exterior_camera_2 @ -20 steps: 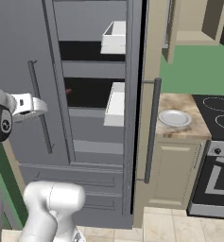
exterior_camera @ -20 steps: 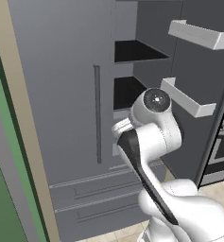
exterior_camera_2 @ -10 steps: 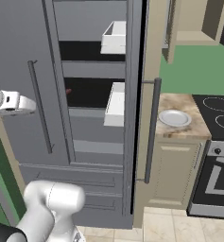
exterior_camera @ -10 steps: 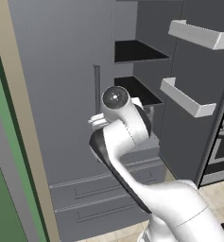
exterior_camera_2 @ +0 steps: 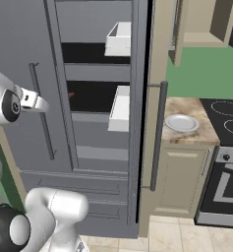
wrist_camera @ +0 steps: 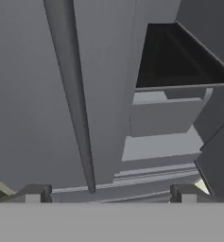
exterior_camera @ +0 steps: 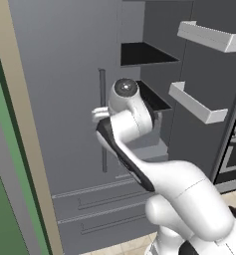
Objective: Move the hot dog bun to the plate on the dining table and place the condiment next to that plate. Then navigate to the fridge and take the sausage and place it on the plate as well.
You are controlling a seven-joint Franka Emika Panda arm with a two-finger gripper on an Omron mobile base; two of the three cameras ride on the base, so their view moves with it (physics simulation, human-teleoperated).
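Kitchen cabinets, a green wall and a stove with a small white plate [exterior_camera_2: 181,122] on the surface beside it frame the right of the scene, but the robot faces the fridge [exterior_camera: 64,99]. Its right door stands swung open, white door bins [exterior_camera_2: 120,108] showing edge-on, while the left door is closed, with its long dark handle [wrist_camera: 73,101] running down it.

Over the last second the arm has swung from the fridge's open side across to the left. The elbow, which sat low in front of the shelves, is now raised and turned before the closed left door. In the right base view the pincer [exterior_camera_2: 33,101] has risen a little near the left edge and now sits just beside that door's handle. The base itself has not moved. As a judgement, this is a repositioning swing, not yet a reach: the open compartment lies to the hand's right.

The sausage [exterior_camera_2: 71,95] shows as a small reddish spot at the left end of the dark middle shelf, untouched.

The forearm rises steeply from the base, and the wrist is bent so the hand looks along the left door. The pincer's 2 tips [wrist_camera: 35,193] stand spread wide, with nothing between them.
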